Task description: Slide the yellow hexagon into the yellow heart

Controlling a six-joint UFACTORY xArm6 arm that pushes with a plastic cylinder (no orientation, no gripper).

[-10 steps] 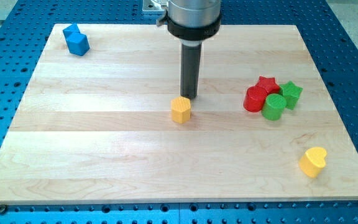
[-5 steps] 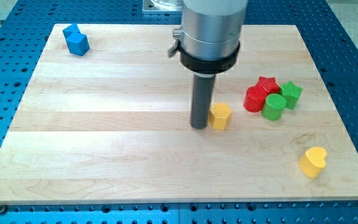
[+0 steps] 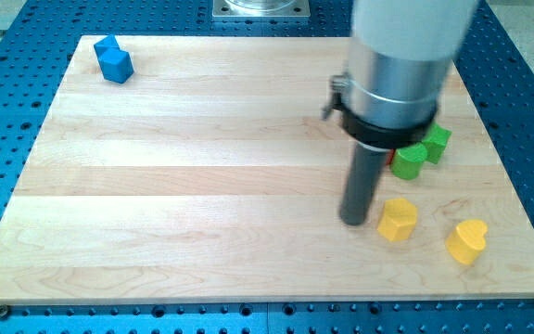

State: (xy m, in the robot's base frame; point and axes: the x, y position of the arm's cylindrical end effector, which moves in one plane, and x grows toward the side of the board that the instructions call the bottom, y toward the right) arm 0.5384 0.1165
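Observation:
The yellow hexagon (image 3: 398,220) lies on the wooden board toward the view's lower right. My tip (image 3: 355,221) rests on the board just left of it, close to or touching its left side. The yellow heart (image 3: 467,241) lies further right and slightly lower, a short gap away from the hexagon.
A green cylinder (image 3: 409,160) and a green star-like block (image 3: 436,141) sit right of the rod; red blocks behind the arm are mostly hidden. A blue block (image 3: 113,59) lies at the top left. The board's right edge (image 3: 503,148) is near the heart.
My tip moved right and down the view, pushing the yellow hexagon from the board's middle to near the yellow heart. The arm now hides the red blocks.

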